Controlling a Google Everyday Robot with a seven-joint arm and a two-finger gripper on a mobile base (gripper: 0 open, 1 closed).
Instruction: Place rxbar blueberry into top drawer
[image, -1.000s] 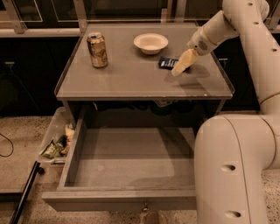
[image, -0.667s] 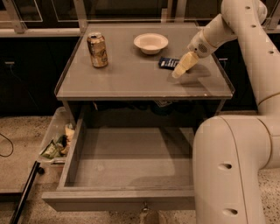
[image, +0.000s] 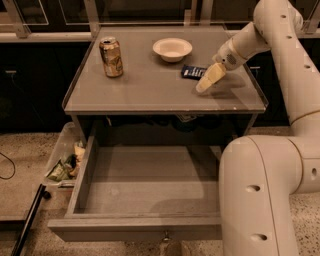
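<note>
The rxbar blueberry, a small dark navy bar, lies flat on the tabletop at the right, in front of the white bowl. My gripper reaches in from the right, tilted down toward the table. It sits just right of and in front of the bar and covers the bar's right end. The bar rests on the table, not lifted. The top drawer is pulled wide open under the table. Its plain grey bottom is bare and its small knob is at the front centre.
A tan drink can stands at the table's back left, and a white bowl at the back centre. A clear bin of wrappers sits on the floor left of the drawer. My arm's large white body fills the right foreground.
My gripper has sunk slightly toward the tabletop and the front edge beside the bar. The bar, can, bowl and drawer have not moved.
</note>
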